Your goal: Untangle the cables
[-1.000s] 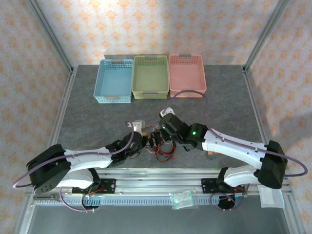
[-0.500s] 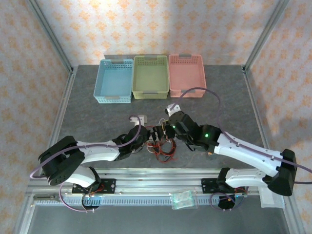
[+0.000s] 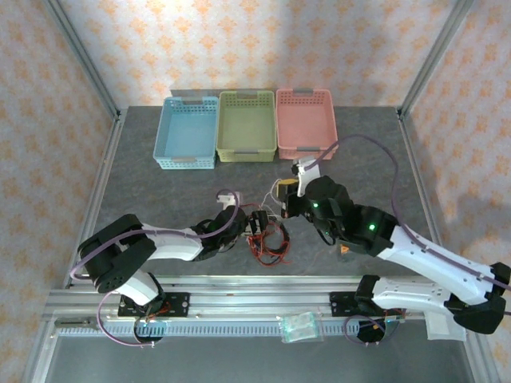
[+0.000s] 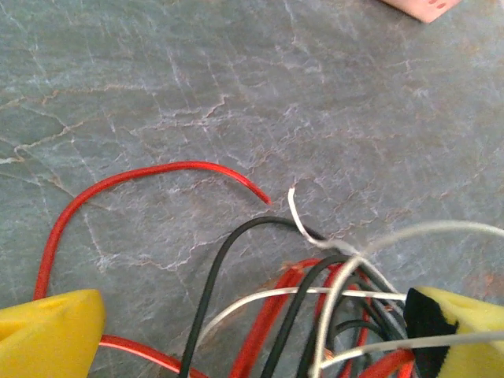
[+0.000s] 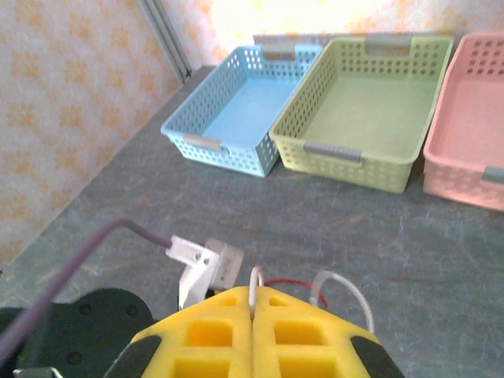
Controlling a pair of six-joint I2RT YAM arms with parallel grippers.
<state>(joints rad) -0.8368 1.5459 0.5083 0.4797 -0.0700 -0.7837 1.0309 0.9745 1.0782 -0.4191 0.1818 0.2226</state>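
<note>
The cables (image 3: 268, 239) lie tangled near the table's front middle, with red, black and pale whitish strands. My left gripper (image 3: 254, 224) sits at the tangle's left edge, open. In the left wrist view its yellow fingers (image 4: 49, 334) stand wide apart around looping black (image 4: 216, 268), red (image 4: 142, 175) and white cables (image 4: 260, 298). My right gripper (image 3: 281, 201) hovers just behind the tangle. In its own view the right gripper (image 5: 253, 295) is shut on the white cable, which loops out beside the pads (image 5: 340, 275), with a red strand (image 5: 292, 281) beyond it.
Three baskets stand in a row at the back: blue (image 3: 189, 132), green (image 3: 247, 125) and pink (image 3: 305, 122). The left arm's wrist camera block (image 5: 209, 264) is to the left of the right gripper. A small plastic bag (image 3: 299, 325) lies on the front rail.
The right gripper has drawn back and to the right, away from the tangle, with the white cable pinched in it. The left gripper lowered a little, staying at the tangle.
</note>
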